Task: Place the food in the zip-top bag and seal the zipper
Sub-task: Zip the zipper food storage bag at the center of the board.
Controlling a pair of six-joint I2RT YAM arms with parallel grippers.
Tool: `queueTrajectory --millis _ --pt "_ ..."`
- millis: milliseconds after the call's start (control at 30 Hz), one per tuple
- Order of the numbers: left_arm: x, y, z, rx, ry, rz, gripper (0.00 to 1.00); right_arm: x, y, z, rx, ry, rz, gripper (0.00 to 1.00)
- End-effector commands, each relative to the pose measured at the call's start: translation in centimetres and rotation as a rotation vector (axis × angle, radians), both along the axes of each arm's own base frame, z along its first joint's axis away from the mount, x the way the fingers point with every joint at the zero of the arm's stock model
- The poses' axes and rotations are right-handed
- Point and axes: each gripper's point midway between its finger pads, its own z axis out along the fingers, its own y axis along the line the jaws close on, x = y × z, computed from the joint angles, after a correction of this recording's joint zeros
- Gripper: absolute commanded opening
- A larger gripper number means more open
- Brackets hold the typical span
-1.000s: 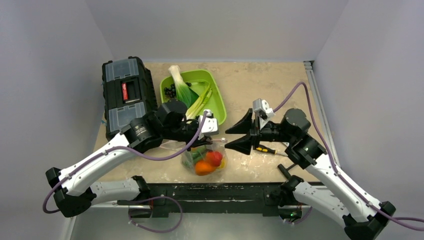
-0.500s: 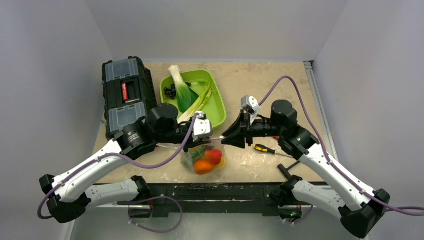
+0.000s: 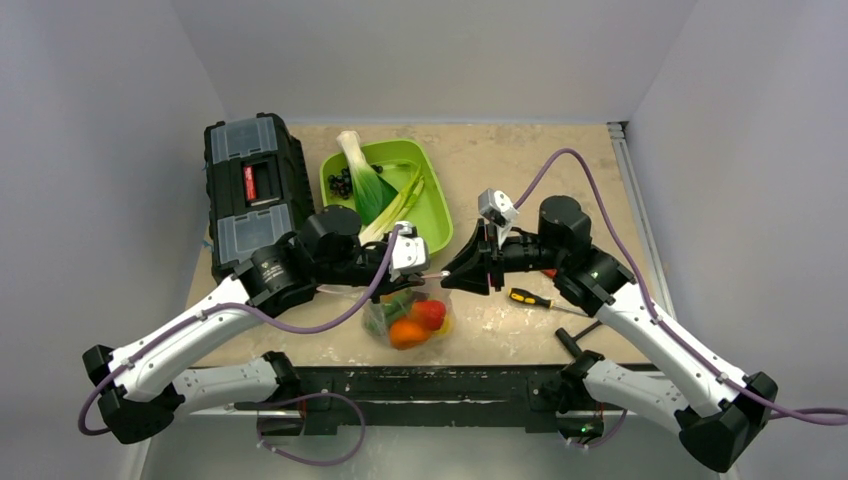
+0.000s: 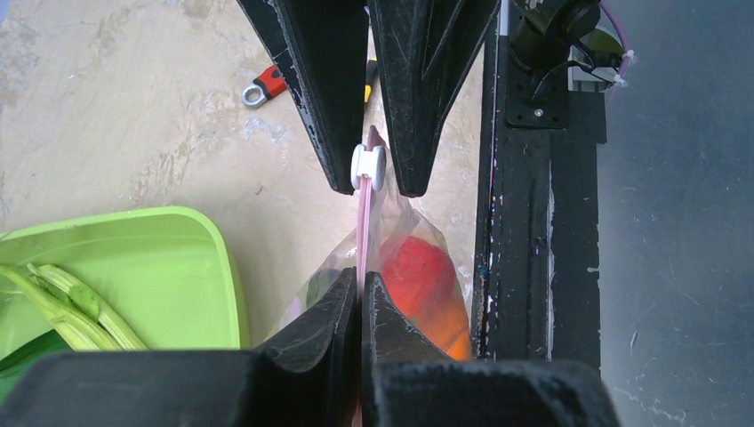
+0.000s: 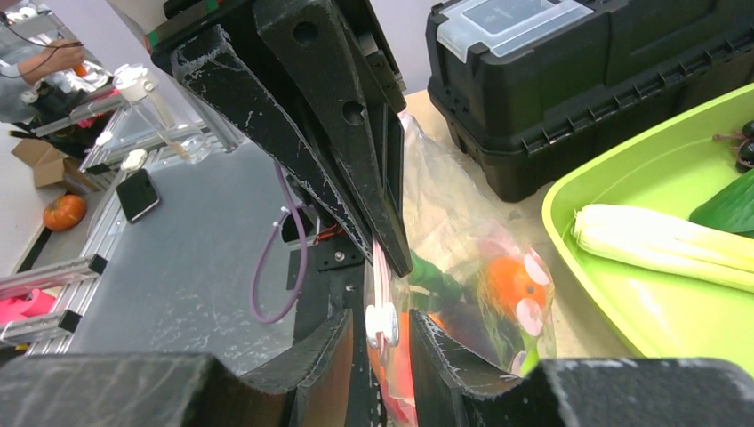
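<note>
Near the front edge of the table (image 3: 520,170), between the two arms, we see the zip-top bag (image 3: 405,318) held up by its top edge, with the clear pouch sagging below. The food is inside it: a red piece (image 3: 430,313), an orange piece (image 3: 407,334) and something green (image 3: 390,305) show through the plastic. From the left wrist camera, the left gripper (image 4: 359,286) has its fingers pressed together on the pale pink zipper (image 4: 363,231), pinching the strip edge-on. The strip runs straight from there to a small white slider (image 4: 367,166). The right gripper (image 4: 367,182) faces the left one, with one finger on each side of that slider and the jaws drawn narrow around it. In the right wrist view a thin gap seems to remain on both sides of the slider, and we cannot tell whether the fingers actually press it. Just behind the bag sits the green tray (image 3: 432,215), holding a leek (image 3: 362,175), and a black toolbox (image 3: 250,190) stands to its left. A yellow-and-black screwdriver (image 3: 527,297) lies on the table under the right arm.
</note>
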Motion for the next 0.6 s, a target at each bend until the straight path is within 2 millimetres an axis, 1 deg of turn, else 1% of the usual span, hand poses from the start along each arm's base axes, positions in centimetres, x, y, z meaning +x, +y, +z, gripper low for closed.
queueTrajectory --millis 0,133,300,367,433,567 --pt "0.45 -0.23 1.38 -0.039 -0.016 0.015 0.00 -0.78 0.01 2.44 0.046 -0.046 0.039 0.29" --pt "0.56 -0.24 1.36 -0.040 -0.008 0.020 0.00 -0.89 0.11 2.32 0.043 -0.043 0.046 0.14" --pt "0.62 -0.26 1.29 -0.038 0.001 0.020 0.00 -0.98 0.26 2.52 0.041 -0.040 0.051 0.13" --pt "0.65 -0.30 1.28 -0.039 0.005 0.019 0.00 -1.05 0.34 2.47 0.037 -0.039 0.054 0.09" --pt "0.65 -0.30 1.28 -0.039 0.010 0.018 0.00 -1.09 0.41 2.44 0.034 -0.038 0.057 0.08" --pt "0.51 -0.45 1.16 -0.035 0.033 0.009 0.00 -1.06 0.84 2.32 0.030 -0.034 0.063 0.00"
